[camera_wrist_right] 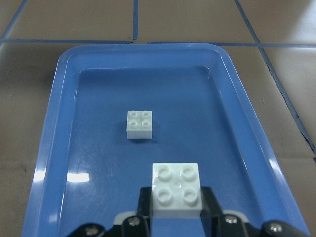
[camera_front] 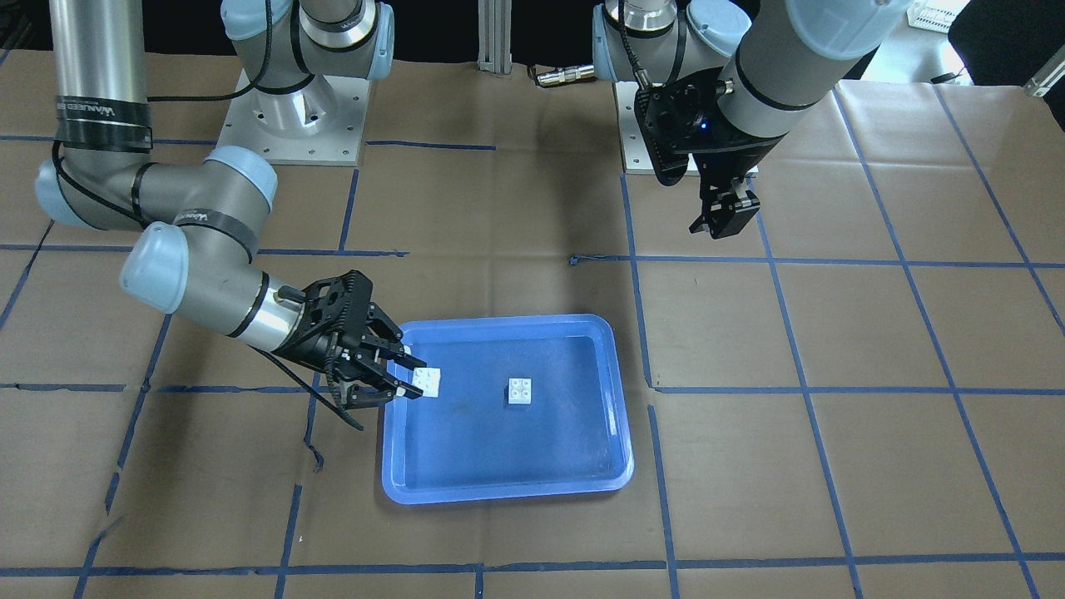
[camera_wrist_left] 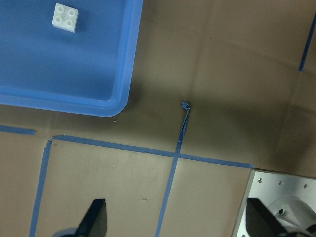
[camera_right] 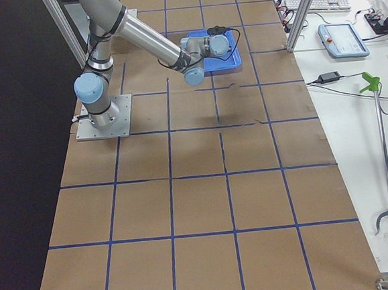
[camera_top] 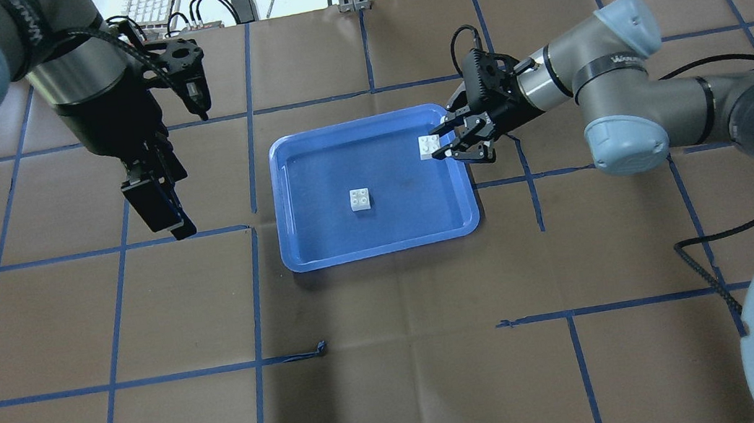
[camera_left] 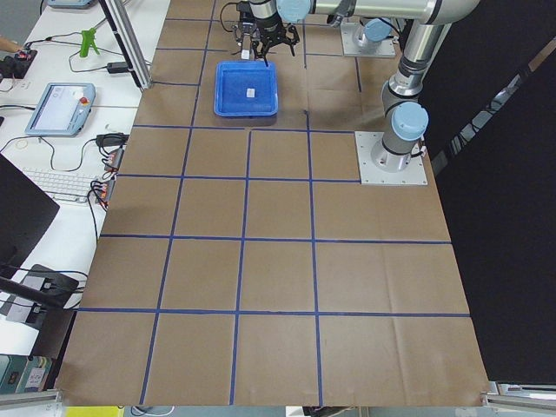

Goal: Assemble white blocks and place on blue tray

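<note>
The blue tray (camera_top: 323, 247) lies at the table's middle. One white block (camera_top: 360, 200) sits studs-up on its bottom, near the centre; it also shows in the front view (camera_front: 521, 390) and both wrist views (camera_wrist_left: 65, 17) (camera_wrist_right: 139, 123). My right gripper (camera_top: 438, 147) is shut on the second white block (camera_top: 428, 146), holding it studs-up just inside the tray's right rim, well above the bottom (camera_wrist_right: 176, 190). My left gripper (camera_top: 166, 217) is open and empty, raised over the table left of the tray; its fingertips (camera_wrist_left: 96, 217) stand wide apart.
Brown paper with a blue tape grid (camera_top: 246, 185) covers the table. The arms' metal base plates (camera_front: 291, 125) stand at the robot's side. A keyboard and cables (camera_top: 152, 1) lie beyond the far edge. A loose tape end (camera_wrist_left: 185, 106) sticks up near the tray's corner.
</note>
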